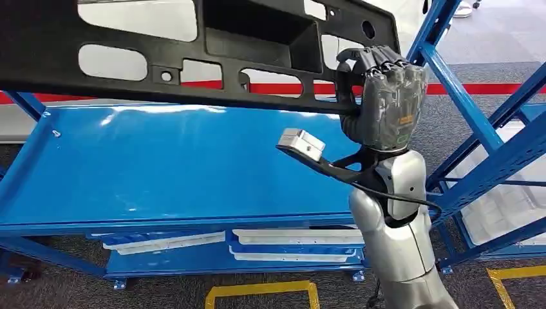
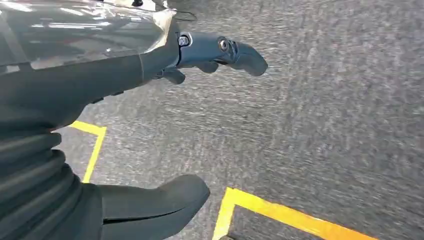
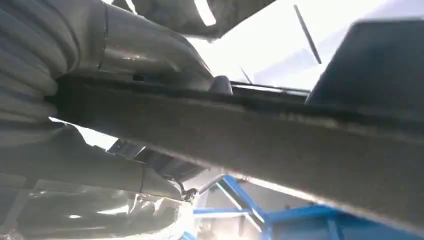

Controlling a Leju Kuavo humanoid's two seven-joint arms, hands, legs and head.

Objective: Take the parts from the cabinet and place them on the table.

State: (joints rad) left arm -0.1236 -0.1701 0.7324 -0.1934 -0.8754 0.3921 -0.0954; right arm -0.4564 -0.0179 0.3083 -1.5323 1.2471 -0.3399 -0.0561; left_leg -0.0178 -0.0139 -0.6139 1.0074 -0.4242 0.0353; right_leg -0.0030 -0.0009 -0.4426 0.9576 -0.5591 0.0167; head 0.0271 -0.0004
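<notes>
Blue table [image 1: 161, 167] bare on top; right hand [image 1: 380, 96] fingers clasp black part [image 1: 193, 58]; left hand [image 2: 125, 100] fingers spread.

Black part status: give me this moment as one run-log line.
right robot hand: grips black part | part: raised above blue table | left robot hand: holds nothing, over floor

Part [image 1: 193, 58] held above the table [image 1: 161, 167] by right hand [image 1: 383, 96].

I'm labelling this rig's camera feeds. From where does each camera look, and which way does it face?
Head view: high on the body, facing forward and down at the blue table; right robot hand grips the black part.
Left wrist view: faces the grey floor; left robot hand empty.
Right wrist view: close behind the gripping hand.
Head and right wrist views share the part.
</notes>
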